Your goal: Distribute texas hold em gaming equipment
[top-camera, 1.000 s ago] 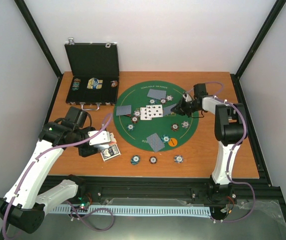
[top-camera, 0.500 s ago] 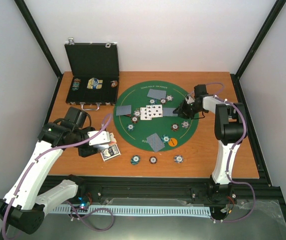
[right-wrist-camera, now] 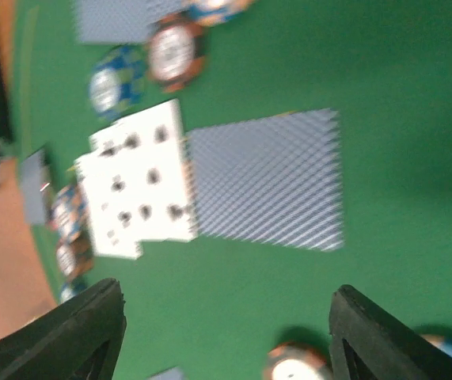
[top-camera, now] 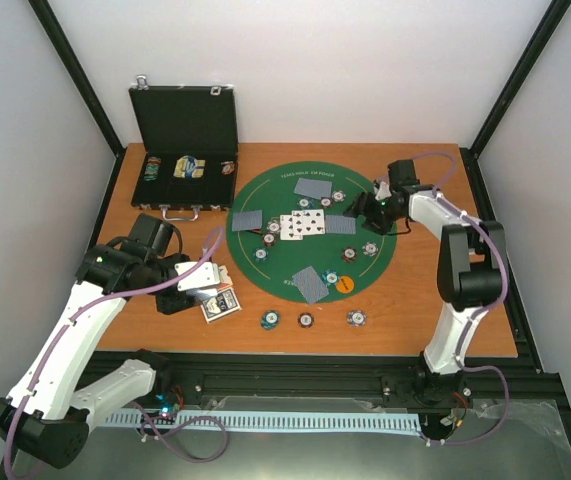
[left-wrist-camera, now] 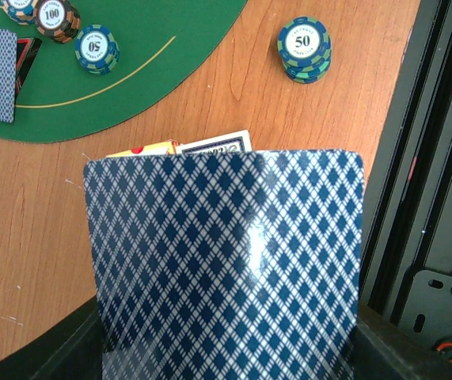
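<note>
Nearest the bases, grips in the left gripper [top-camera: 208,288] a diamond-backed card [left-wrist-camera: 226,269], with the dark jaws closed against its two side edges. Cannot tell if one card or a whole pack: shows only a glossy blue-and-white lattice back, with the bottom edge cut off and the fingertips hidden. Covers behind it most of a printed box or card [left-wrist-camera: 214,146] with white border and yellow-red corner, flat on the wooden table [left-wrist-camera: 210,95].

Just beyond, on bare wood, counts three striped round chip stacks [top-camera: 306,320] in a row. Reads "50" on the white centre of the left stack [left-wrist-camera: 305,46].

Further out, on the round green felt mat [top-camera: 370,272], finds grey-blue face-down cards [top-camera: 310,285], an orange disc [top-camera: 345,284], white face-up cards [top-camera: 302,225] with black pips, single chips [left-wrist-camera: 96,47] marked "50" and "100", and a dark red-edged token [left-wrist-camera: 28,59] just beside a face-down card. Carries pale lettering along the far rim, too small for reading.

Has the right gripper [right-wrist-camera: 227,297] above the right part of the mat, fingers wide apart, nothing between them. Gives there only a blurred view, pips not countable.

Farthest, at the left, ends with a black hinged case [top-camera: 185,125], lid upright, metal corners, a few chips [top-camera: 190,168] in its tray.
</note>
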`<state>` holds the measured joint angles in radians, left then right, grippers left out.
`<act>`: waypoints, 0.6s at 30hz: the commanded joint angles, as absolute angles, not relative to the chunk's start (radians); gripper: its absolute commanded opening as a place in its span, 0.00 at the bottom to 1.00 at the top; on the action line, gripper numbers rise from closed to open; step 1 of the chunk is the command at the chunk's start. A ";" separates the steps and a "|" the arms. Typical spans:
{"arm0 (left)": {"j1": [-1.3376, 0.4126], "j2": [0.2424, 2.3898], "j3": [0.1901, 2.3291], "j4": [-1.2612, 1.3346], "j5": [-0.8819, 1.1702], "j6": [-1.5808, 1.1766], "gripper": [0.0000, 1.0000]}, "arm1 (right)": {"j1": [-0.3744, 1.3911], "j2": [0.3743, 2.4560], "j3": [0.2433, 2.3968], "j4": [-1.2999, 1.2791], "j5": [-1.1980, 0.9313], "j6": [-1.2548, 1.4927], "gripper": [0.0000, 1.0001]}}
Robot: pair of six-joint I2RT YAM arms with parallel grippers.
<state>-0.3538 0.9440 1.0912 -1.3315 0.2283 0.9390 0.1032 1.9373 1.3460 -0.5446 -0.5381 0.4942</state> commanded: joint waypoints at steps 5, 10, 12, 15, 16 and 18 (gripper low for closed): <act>-0.354 0.936 1.107 -1.336 0.229 0.924 0.17 | 0.405 1.692 1.186 -0.334 -0.686 0.616 0.78; -0.354 0.936 1.100 -1.337 0.225 0.918 0.17 | 0.583 1.604 1.120 -0.182 -0.688 0.715 0.86; -0.354 0.937 1.098 -1.336 0.223 0.918 0.16 | 0.645 1.591 1.102 -0.141 -0.690 0.744 0.87; -0.354 0.936 1.101 -1.336 0.228 0.915 0.16 | 0.715 1.592 1.075 -0.058 -0.720 0.799 0.87; -0.354 0.936 1.103 -1.335 0.230 0.913 0.16 | 0.729 1.592 1.062 -0.019 -0.734 0.825 0.87; -0.354 0.938 1.108 -1.338 0.238 0.910 0.16 | 0.760 1.600 1.050 0.033 -0.741 0.850 0.86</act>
